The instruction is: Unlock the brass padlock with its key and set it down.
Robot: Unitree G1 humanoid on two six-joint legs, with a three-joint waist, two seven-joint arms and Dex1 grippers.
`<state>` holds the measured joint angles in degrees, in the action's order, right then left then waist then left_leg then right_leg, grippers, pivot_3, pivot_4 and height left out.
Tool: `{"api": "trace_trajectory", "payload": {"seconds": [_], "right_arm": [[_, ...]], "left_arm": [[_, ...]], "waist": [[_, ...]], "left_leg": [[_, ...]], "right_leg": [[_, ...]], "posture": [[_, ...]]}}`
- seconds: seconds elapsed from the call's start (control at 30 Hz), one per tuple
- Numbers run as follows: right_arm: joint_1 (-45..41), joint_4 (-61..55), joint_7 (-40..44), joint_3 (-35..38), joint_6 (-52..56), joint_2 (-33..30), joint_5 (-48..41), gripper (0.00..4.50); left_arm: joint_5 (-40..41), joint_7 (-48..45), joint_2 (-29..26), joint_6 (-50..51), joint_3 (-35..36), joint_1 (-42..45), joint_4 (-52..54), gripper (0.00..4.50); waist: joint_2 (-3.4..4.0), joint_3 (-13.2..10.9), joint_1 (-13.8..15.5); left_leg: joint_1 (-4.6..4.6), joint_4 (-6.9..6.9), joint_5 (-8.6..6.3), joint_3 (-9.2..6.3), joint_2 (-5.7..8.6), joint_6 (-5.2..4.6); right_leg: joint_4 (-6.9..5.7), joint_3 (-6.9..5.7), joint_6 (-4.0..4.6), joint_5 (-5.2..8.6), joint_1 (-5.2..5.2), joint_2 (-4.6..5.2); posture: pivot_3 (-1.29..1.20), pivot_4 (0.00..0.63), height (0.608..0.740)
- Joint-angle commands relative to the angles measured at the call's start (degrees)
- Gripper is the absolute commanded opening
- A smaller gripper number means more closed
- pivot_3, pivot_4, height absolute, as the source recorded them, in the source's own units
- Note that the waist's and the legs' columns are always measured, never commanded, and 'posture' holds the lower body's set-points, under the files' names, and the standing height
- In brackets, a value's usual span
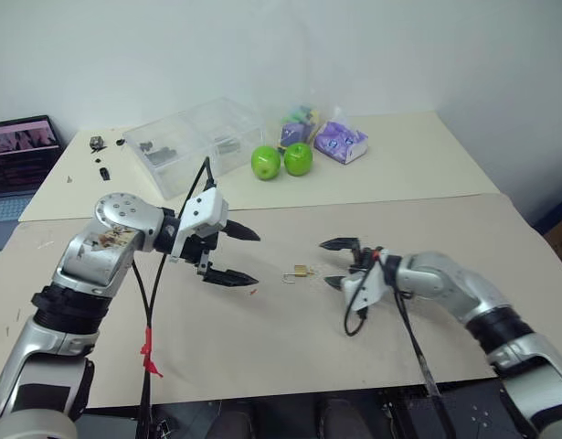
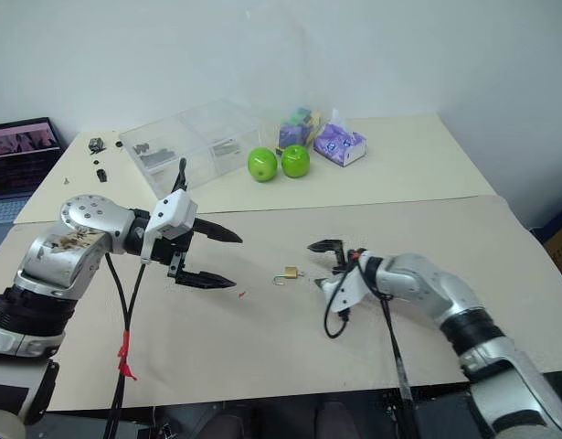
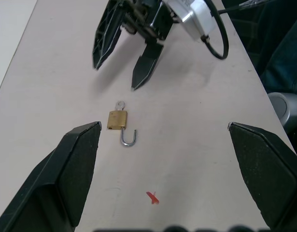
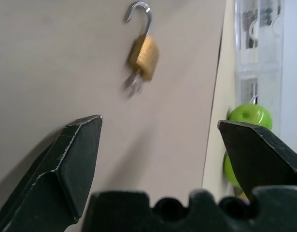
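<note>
The brass padlock (image 1: 301, 272) lies flat on the beige table (image 1: 262, 347), between my two grippers and touching neither. Its silver shackle (image 3: 130, 140) is swung open. The key (image 3: 120, 104) sticks out of the lock's bottom end, towards the right gripper. My left gripper (image 1: 253, 258) hovers open to the left of the lock, pointing at it. On the lock's right, my right gripper (image 1: 326, 263) is also open with nothing between its fingers. The right wrist view has the padlock (image 4: 143, 50) just beyond the gripper (image 4: 160, 121).
A tiny red scrap (image 3: 152, 197) lies near the lock on the left gripper's side. At the back stand a clear plastic box (image 1: 194, 137), two green apples (image 1: 266, 162) and a purple packet (image 1: 340, 142). A laptop (image 1: 20, 151) sits far left.
</note>
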<state>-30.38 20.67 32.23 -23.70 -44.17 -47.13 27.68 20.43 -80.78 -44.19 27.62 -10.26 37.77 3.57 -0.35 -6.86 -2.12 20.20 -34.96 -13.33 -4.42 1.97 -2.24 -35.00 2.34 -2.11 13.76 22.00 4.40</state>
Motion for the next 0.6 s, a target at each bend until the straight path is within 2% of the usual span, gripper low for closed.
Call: {"api": "trace_trajectory", "payload": {"seconds": [0.03, 0.1, 0.17, 0.23, 0.3, 0.37, 0.6], "right_arm": [[1.8, -1.7, 6.6, 2.4, 1.1, -3.1, -7.9, 4.47], [4.4, -6.1, 16.7, 4.7, 13.2, -3.1, -24.3, 4.47], [6.9, -16.1, 26.8, 7.6, 37.6, -4.7, -43.6, 4.47], [7.4, -23.9, 31.6, 10.0, 53.5, -7.1, -54.8, 4.47], [5.6, -29.9, 32.2, 13.3, 64.2, -8.1, -63.7, 4.47], [3.3, -32.6, 30.5, 15.9, 69.0, -6.9, -66.8, 4.47], [0.3, -33.5, 25.8, 18.3, 73.0, -3.1, -63.3, 4.47]], "left_arm": [[1.0, 0.9, 0.7, -0.3, 1.3, 0.7, 0.3, 4.50], [2.6, 2.3, 1.9, 1.4, 2.5, 0.7, 0.5, 4.50], [4.0, 4.4, 4.1, -0.3, 4.6, 0.2, 1.4, 4.50], [3.7, 6.9, 5.2, -0.9, 5.6, 0.4, 1.4, 4.50], [2.7, 8.8, 5.8, -2.0, 5.7, -0.1, 2.4, 4.50], [3.1, 10.2, 5.8, -1.1, 5.9, -0.6, 3.6, 4.50], [5.6, 15.5, 5.7, 2.7, 8.8, -2.5, 7.9, 4.50]], "waist": [[-0.01, 0.0, -0.2], [-0.06, 0.0, -0.3], [-0.06, 0.0, -0.4], [-0.05, 0.0, -0.4], [-0.03, 0.0, -0.4], [-0.03, 0.0, -0.4], [-0.04, 0.0, 0.9]], "left_leg": [[-0.01, 0.00, -0.01, 0.01, -0.01, -0.02], [-0.04, -0.01, -0.04, 0.01, -0.04, -0.07], [-0.02, -0.09, -0.11, -0.01, -0.11, -0.20], [0.03, -0.22, -0.20, -0.15, -0.31, -0.34], [0.02, -0.28, -0.27, -0.22, -0.36, -0.46], [-0.02, -0.28, -0.28, -0.23, -0.40, -0.46], [0.10, -0.26, -0.28, -0.21, -0.35, -0.43]], "right_leg": [[0.00, 0.01, 0.00, 0.00, -0.02, -0.01], [0.00, 0.01, 0.00, 0.00, -0.09, -0.02], [0.03, 0.00, 0.00, 0.00, -0.20, -0.05], [0.01, 0.08, 0.01, -0.01, -0.19, -0.05], [0.01, 0.16, 0.00, -0.01, -0.22, -0.05], [0.02, 0.16, -0.02, -0.03, -0.22, -0.07], [0.05, 0.05, -0.05, -0.06, 0.04, -0.09]], "posture": [[0.00, 0.150, 0.740], [0.00, 0.150, 0.740], [0.00, 0.150, 0.740], [0.00, 0.150, 0.740], [0.00, 0.150, 0.740], [0.00, 0.150, 0.740], [0.00, 0.150, 0.740]]}}
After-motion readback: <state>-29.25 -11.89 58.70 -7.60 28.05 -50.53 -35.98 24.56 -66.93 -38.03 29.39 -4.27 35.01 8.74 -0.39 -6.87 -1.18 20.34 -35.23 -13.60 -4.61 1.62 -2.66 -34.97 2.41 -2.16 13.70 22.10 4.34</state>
